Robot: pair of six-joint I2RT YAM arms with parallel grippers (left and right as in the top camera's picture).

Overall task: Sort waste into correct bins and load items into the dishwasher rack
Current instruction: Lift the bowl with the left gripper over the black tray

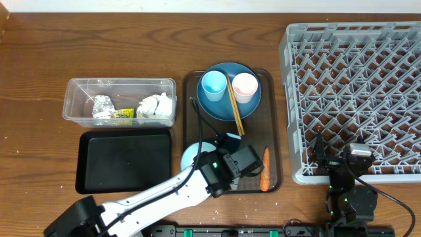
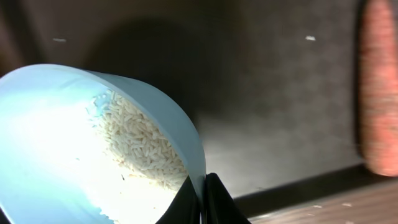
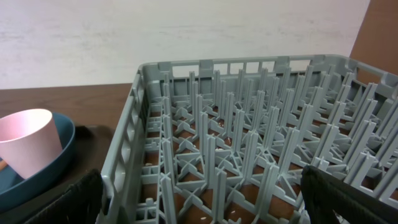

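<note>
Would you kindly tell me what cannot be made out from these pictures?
- the bowl: overhead, largely under the left arm; left wrist view crops it at the edges.
- the carrot: left wrist, blurred, cut by the right edge.
- the snack wrapper: overhead, print too small to read.
- the pink cup: right wrist, clipped by the left edge.

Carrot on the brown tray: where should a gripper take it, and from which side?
Grip the carrot across its middle, coming straight down from above. It lies flat, pointing front to back on the serving tray, so fingers closing left-right would span its narrow width. The tray's rim is close beside it.
</note>
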